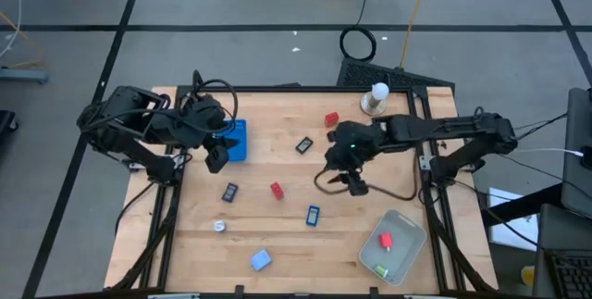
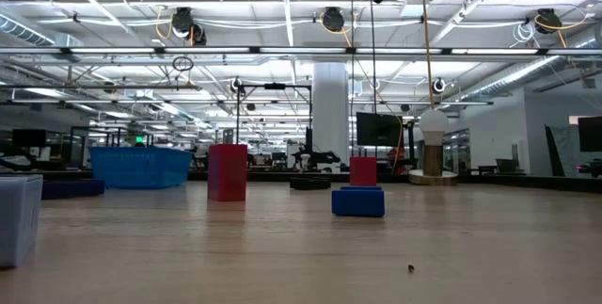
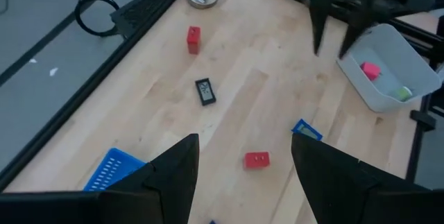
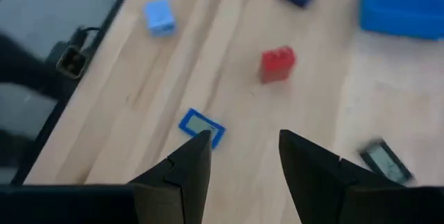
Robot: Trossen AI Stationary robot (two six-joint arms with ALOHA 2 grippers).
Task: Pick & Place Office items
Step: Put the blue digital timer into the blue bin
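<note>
Both tools stand above the table [image 1: 277, 234] with jaws parted and nothing between them: the left tool [image 1: 215, 157] hangs beside the blue basket [image 1: 237, 139] at the table's left, the right tool [image 1: 352, 185] over the middle right. Loose office items counted on the wood: two red blocks, one near the white knob-topped stand [image 1: 376, 98] at [image 1: 331, 119] and one central [image 1: 277, 189]; one black clip [image 1: 303, 144]; two blue-framed pieces [image 1: 229, 191] and [image 1: 313, 214]; one pale blue block [image 1: 261, 259]; one small silvery piece [image 1: 220, 226]. The translucent tray [image 1: 411, 241] at the front right already holds one red [image 1: 386, 240] and one green piece [image 1: 381, 269]. Risks, in my judgement: the flat blue-framed piece just ahead of the right tool's fingers [image 4: 202, 128] offers little height, so a shallow descent could close over it or skid it away. The arms' reaches meet around the central red block, so simultaneous moves there could bring them into contact.
</note>
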